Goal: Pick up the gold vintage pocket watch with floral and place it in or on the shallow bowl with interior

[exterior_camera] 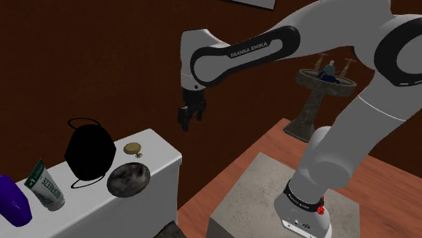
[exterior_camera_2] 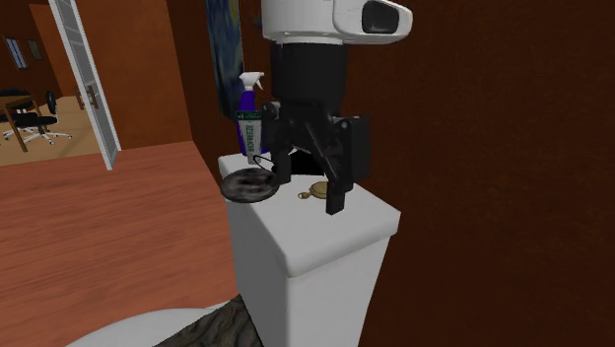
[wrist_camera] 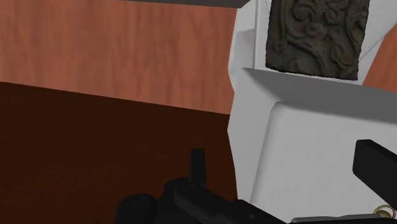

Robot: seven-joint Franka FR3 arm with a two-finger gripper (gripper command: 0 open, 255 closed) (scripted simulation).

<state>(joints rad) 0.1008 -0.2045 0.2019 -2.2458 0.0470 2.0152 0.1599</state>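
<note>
A small gold pocket watch (exterior_camera: 133, 148) lies on the white toilet tank lid (exterior_camera: 162, 152), near its back edge. Just in front of it sits a dark, mottled shallow bowl (exterior_camera: 128, 179). My black gripper (exterior_camera: 190, 118) hangs open in the air, above the tank and off toward the shoulder view's right, holding nothing. In the second exterior view the gripper (exterior_camera_2: 309, 195) is in front of the watch (exterior_camera_2: 317, 192), with the bowl (exterior_camera_2: 246, 184) to its left. In the wrist view the fingers (wrist_camera: 198, 167) stand wide apart over the lid (wrist_camera: 305, 153), and the watch (wrist_camera: 383, 210) peeks in beside the other finger.
On the tank also stand a purple spray bottle (exterior_camera_2: 248, 104), a green-and-white container (exterior_camera: 44, 186) and a black rounded object (exterior_camera: 89, 152). A dark patterned panel lies on the toilet below the tank. A pedestal sink with taps (exterior_camera: 324, 78) stands by the brown wall.
</note>
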